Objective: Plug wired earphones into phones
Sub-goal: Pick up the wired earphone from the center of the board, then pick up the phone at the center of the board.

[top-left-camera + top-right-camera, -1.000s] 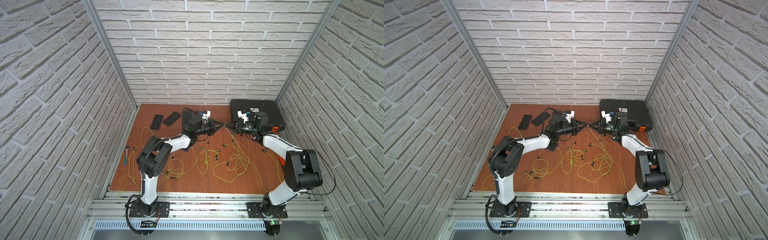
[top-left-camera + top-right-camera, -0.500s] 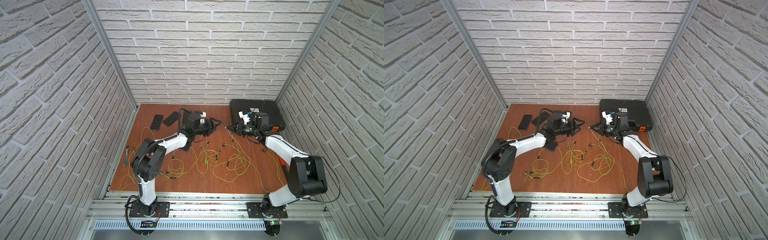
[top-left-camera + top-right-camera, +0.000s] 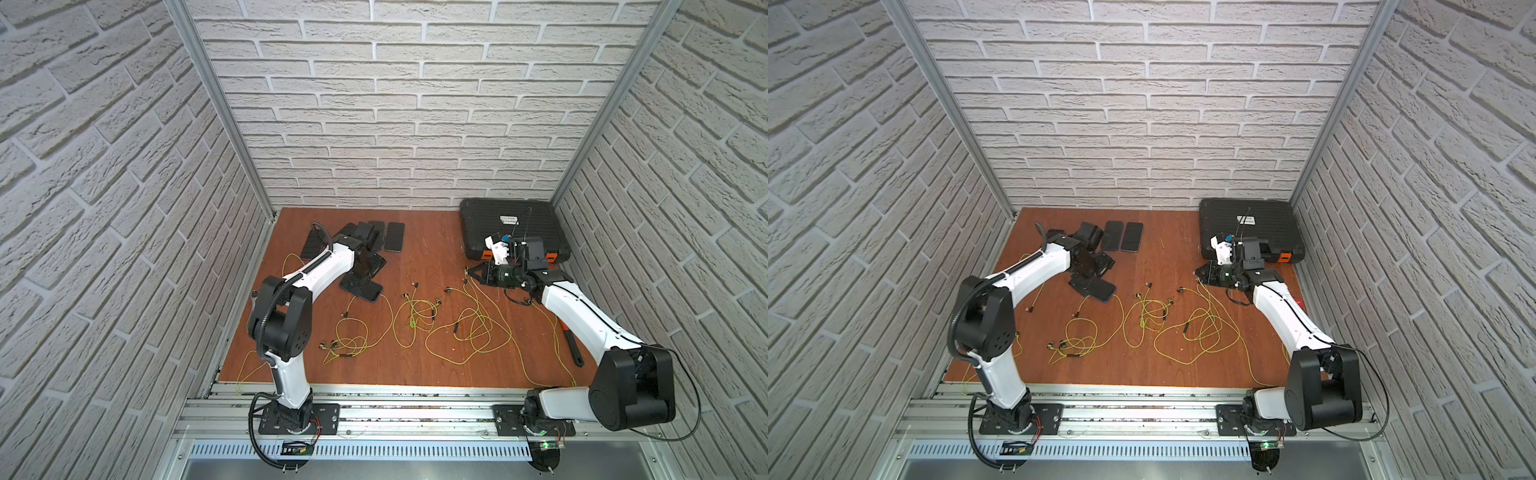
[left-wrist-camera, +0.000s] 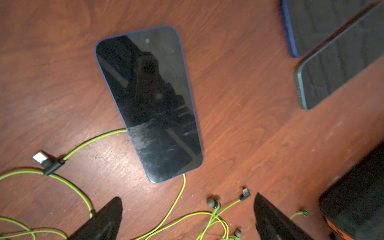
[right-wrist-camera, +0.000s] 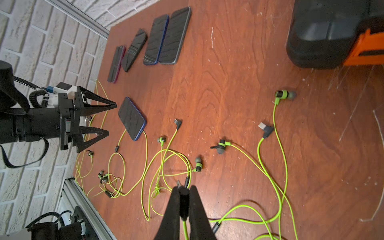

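A black phone with a blue edge (image 4: 149,99) lies flat on the wooden table (image 3: 436,374), and a yellow-green earphone cord (image 4: 178,199) runs under its end. My left gripper (image 4: 187,209) hovers just over that end, open and empty; both top views show it (image 3: 362,275) (image 3: 1088,272) above the phone (image 3: 369,291) (image 3: 1104,290). My right gripper (image 5: 184,190) is shut on the dark plug (image 5: 184,199) of another earphone cord, well above the table to the right (image 3: 470,271). Several more phones (image 3: 395,237) (image 5: 174,35) lie in a row at the back left.
Loose yellow-green earphones (image 3: 419,318) with earbuds (image 5: 285,94) and free plugs (image 5: 267,128) sprawl across the middle of the table. A ribbed black case with orange latches (image 3: 511,224) stands at the back right. A red-handled tool (image 3: 572,347) lies by the right arm.
My left gripper has opened and moved over the phone, which lies on the table. The two grippers, close together before, have drawn apart; the right stays shut on its plug.
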Motion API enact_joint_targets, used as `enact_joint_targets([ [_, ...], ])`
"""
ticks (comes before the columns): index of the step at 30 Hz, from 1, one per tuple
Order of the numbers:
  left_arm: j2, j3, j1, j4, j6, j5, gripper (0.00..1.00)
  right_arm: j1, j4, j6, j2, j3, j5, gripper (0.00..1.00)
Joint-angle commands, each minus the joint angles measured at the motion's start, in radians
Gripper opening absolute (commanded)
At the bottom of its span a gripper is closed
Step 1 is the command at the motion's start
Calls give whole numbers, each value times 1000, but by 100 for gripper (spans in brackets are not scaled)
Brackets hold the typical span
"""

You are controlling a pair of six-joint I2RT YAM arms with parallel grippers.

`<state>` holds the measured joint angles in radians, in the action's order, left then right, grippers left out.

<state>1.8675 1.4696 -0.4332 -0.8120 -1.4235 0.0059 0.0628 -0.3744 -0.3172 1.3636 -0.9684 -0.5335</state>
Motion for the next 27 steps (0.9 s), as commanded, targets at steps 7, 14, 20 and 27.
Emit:
enact_joint_targets([
  [7, 197, 157, 14, -188, -114, 3, 98, 11, -44, 83, -39, 17, 38, 6],
  [14, 234, 151, 25, -159, -141, 15, 98, 11, -58, 105, -31, 17, 50, 6],
  [20, 248, 89, 38, -65, -158, 48, 97, 10, -51, 107, -13, 14, 43, 6],
  [27, 263, 58, 41, -30, -166, 65, 84, 11, -50, 102, -9, 16, 41, 6],
])
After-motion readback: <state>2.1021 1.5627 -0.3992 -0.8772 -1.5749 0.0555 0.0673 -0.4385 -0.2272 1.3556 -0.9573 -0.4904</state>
